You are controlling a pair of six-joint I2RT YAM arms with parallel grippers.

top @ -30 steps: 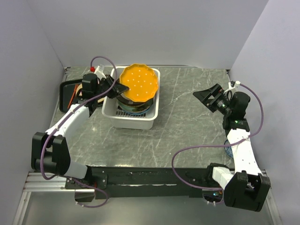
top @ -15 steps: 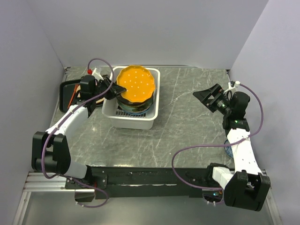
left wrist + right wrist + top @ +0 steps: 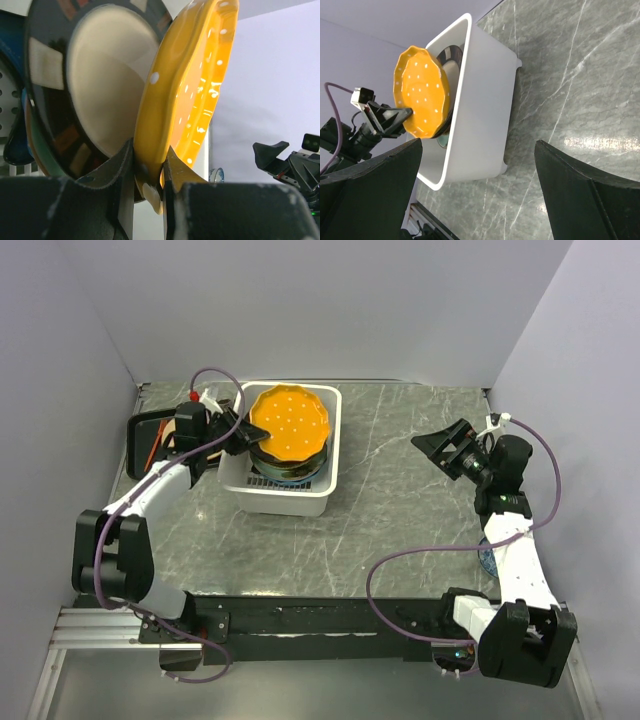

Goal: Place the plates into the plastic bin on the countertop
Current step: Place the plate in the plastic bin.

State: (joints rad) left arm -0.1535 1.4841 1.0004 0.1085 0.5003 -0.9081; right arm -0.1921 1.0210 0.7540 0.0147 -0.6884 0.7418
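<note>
While the right end effector [image 3: 440,440] was seen spread apart, the orange dotted plate [image 3: 290,422] was clamped by the left end effector [image 3: 243,432].

Pale grey-lavender walls [image 3: 330,300] on three sides, veined grey-green countertop [image 3: 400,440], aluminium rail [image 3: 68,628] along near edge, soft even light.

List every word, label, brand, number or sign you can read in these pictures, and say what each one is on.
None: no view shows any writing, number, brand mark or sign that can be read.
The orange plate has only white dots, no lettering.
The white bin is plain, with no label in sight.
The countertop shows only pale veins.
</note>
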